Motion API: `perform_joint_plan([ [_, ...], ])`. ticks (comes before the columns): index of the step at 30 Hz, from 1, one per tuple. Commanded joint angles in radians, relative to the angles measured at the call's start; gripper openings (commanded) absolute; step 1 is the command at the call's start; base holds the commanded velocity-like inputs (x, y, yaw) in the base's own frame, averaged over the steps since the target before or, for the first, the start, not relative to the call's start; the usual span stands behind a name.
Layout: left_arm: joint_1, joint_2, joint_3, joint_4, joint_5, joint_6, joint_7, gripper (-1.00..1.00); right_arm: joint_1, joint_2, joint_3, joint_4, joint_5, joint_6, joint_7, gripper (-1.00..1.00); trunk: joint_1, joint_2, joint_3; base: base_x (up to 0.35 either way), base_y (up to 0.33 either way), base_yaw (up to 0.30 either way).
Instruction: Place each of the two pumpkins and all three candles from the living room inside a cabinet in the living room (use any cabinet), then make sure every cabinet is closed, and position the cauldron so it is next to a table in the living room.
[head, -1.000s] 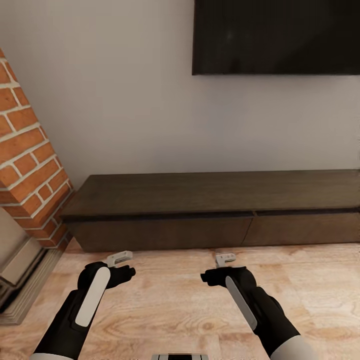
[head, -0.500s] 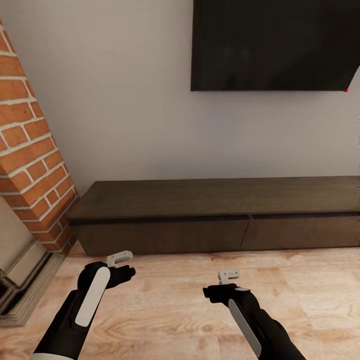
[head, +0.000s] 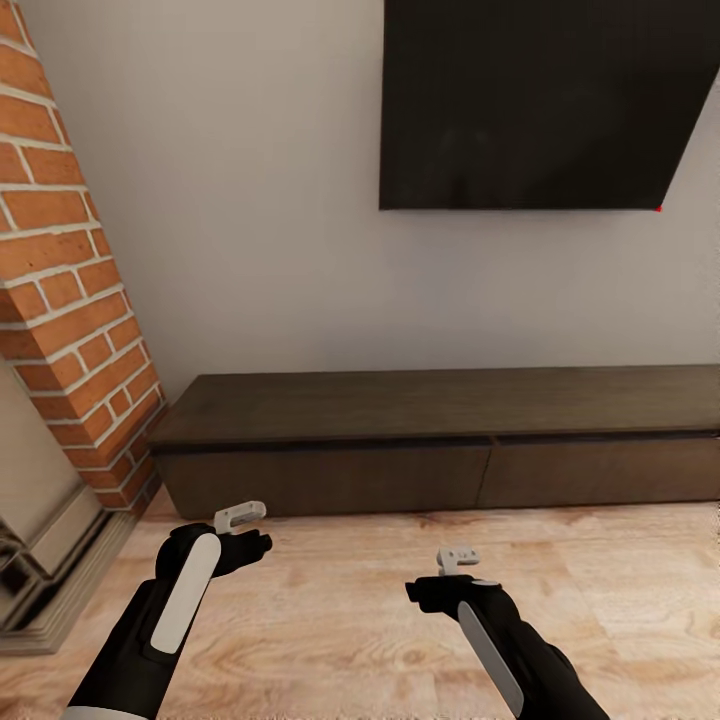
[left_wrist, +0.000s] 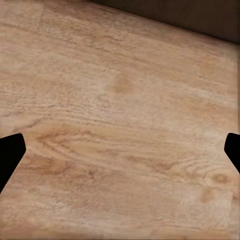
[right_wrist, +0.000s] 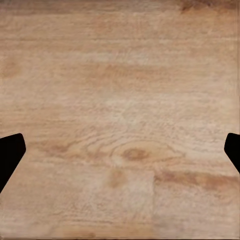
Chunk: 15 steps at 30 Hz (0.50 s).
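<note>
The head camera has tilted up, the cabinet (head: 440, 440) stays shut, both grippers (head: 240, 517) (head: 458, 559) wide open, empty.

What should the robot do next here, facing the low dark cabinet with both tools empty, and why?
Probably roll closer to the cabinet and bring the left tool toward the left drawer. Both drawers look shut, the tools hang open above the wooden floor short of the cabinet front, and a drawer must open before anything goes inside.
</note>
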Motion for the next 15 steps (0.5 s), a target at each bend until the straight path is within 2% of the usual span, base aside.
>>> perform_joint_plan([
  [1,-0.001,0.000,0.000,-0.001,0.010,0.002,0.010,1.00,-0.001,-0.001,0.004,-0.001,-0.011,0.002,-0.010,1.00,-0.001,0.000,0.003,-0.241,0.000,0.000],
  [3,-0.001,0.000,0.000,-0.001,0.010,0.002,0.010,1.00,-0.001,-0.001,0.004,0.001,-0.011,0.002,-0.009,1.00,-0.002,0.000,0.011,-0.171,0.000,0.000],
  [15,-0.001,0.000,-0.001,-0.001,0.011,0.002,0.010,1.00,-0.001,-0.002,0.004,0.004,-0.011,0.002,-0.005,1.00,-0.048,0.084,0.048,-0.042,0.000,0.000],
])
